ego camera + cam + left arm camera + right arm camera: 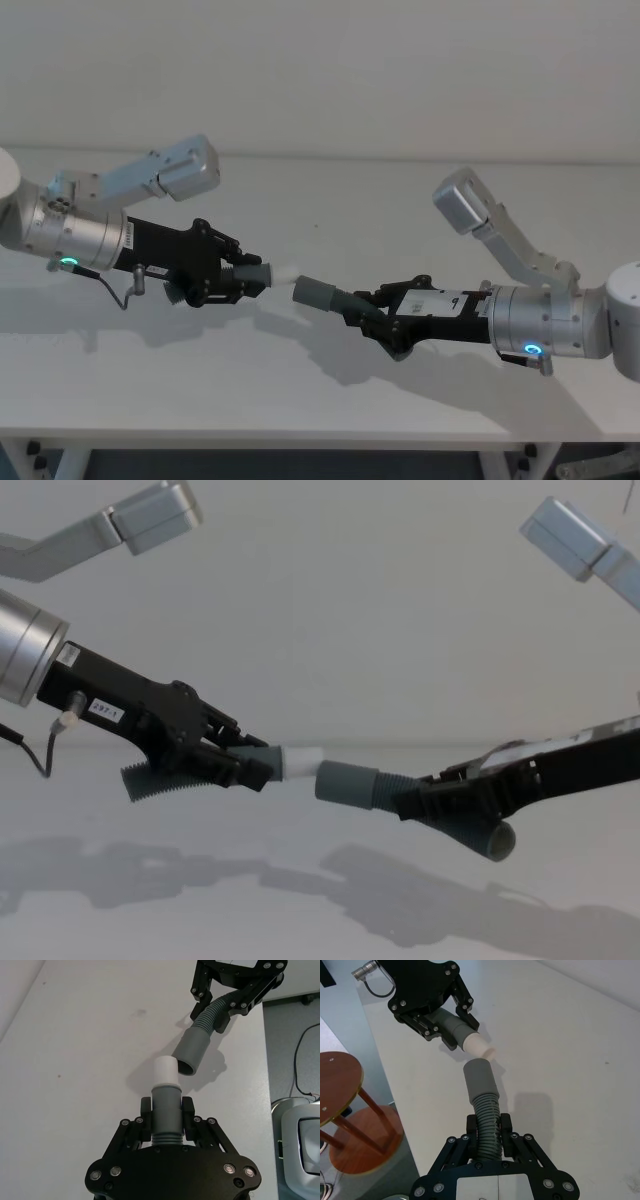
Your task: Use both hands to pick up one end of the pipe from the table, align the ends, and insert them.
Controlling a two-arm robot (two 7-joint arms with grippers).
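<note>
Both pipe pieces held up off the table, one in each gripper, meeting near the middle of it.

Left gripper: fingers pinched on the grey body of the left pipe piece. White tip sticks out past the fingers, pointing toward the other piece. In the chest view a ribbed stretch of this piece hangs out behind and below the gripper.

Right gripper: fingers pinched on the ribbed hose section of the right pipe piece, just behind its smooth grey collar. Collar mouth faces the white tip. In the chest view the far open end of this piece curves down below the gripper.

Relation of the ends: white tip sits just beside the collar mouth, not inside it. Left wrist view shows the tip beside the rim, off to one side, axes angled to each other rather than in line. Whether tip and rim touch, cannot tell.

A round wooden stool stands on the floor off the table's edge.
</note>
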